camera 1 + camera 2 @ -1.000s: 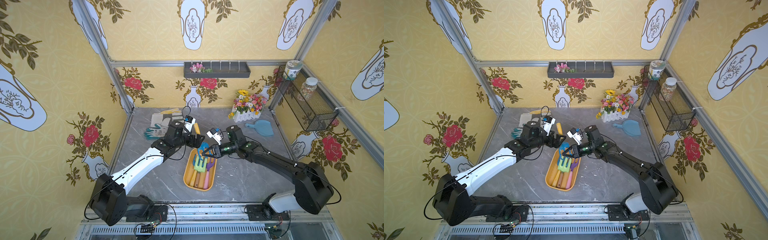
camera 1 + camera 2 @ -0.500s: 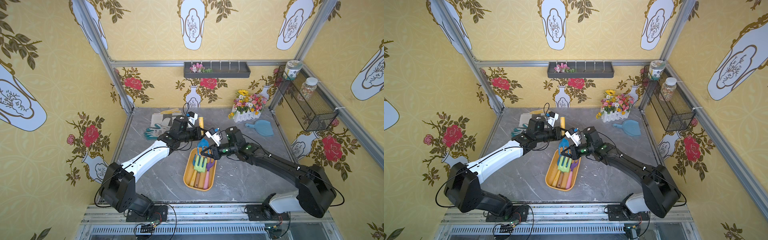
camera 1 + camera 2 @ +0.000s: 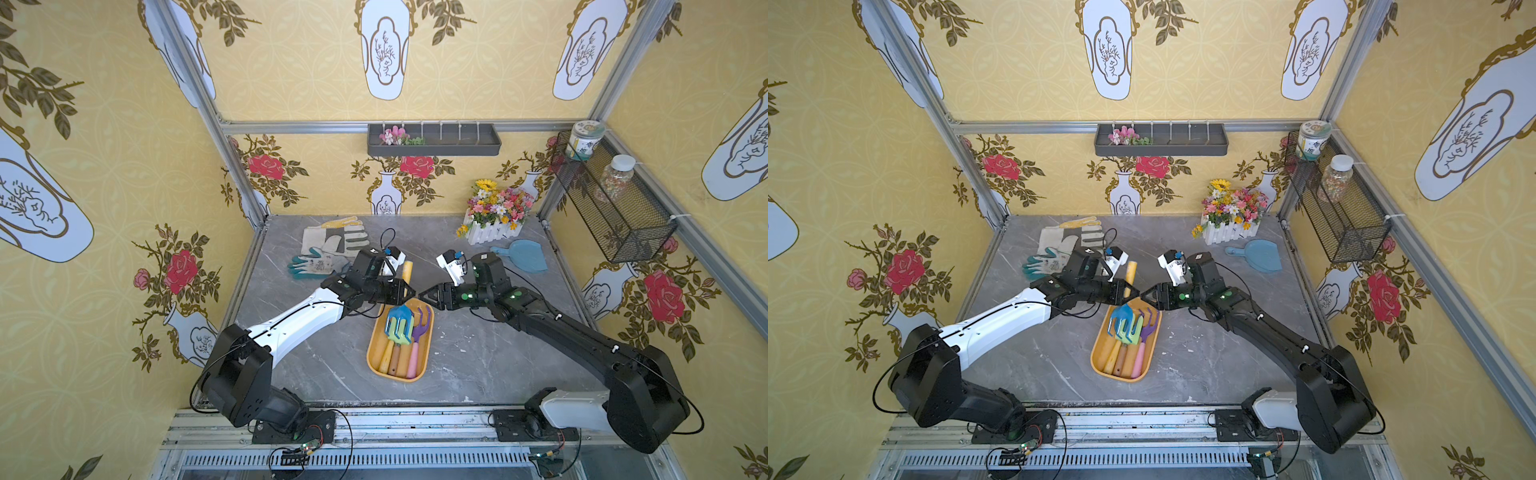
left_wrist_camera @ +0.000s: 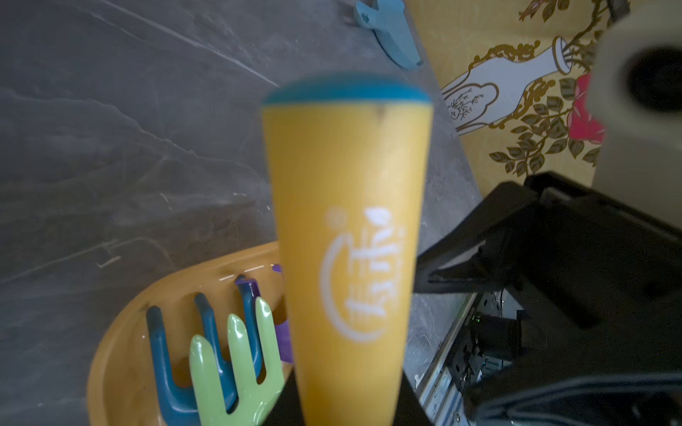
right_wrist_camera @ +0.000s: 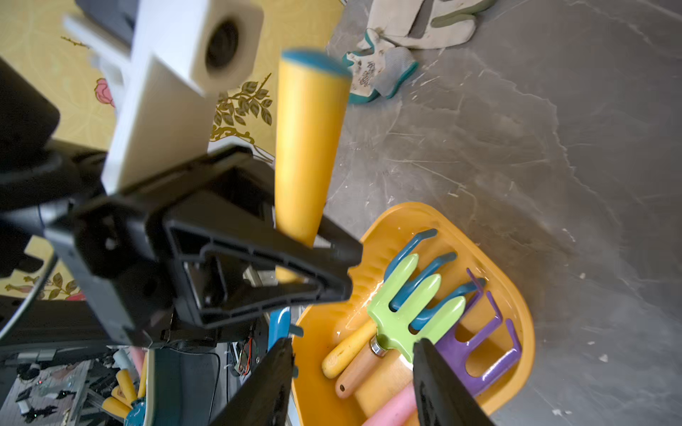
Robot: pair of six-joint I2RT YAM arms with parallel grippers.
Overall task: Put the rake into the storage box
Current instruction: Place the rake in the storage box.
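My left jaws are clamped tight on the rake with the tapered yellow handle and teal end cap (image 5: 308, 147), gripping it at the narrow end of the handle. The handle sticks out past the grip, pointing away from the shallow yellow-orange plastic storage box (image 3: 372, 357). I see the blue tined head below the grip. So the rake hangs in the air at the far end of the storage box, not inside it. My right jaws stand apart with nothing between them, their tips just beside the left ones above that same end. In the box lie a light green plastic hand fork (image 5: 402, 317) and a purple plastic claw rake (image 5: 479, 354). The box sits on the grey marbled surface (image 3: 316, 365).
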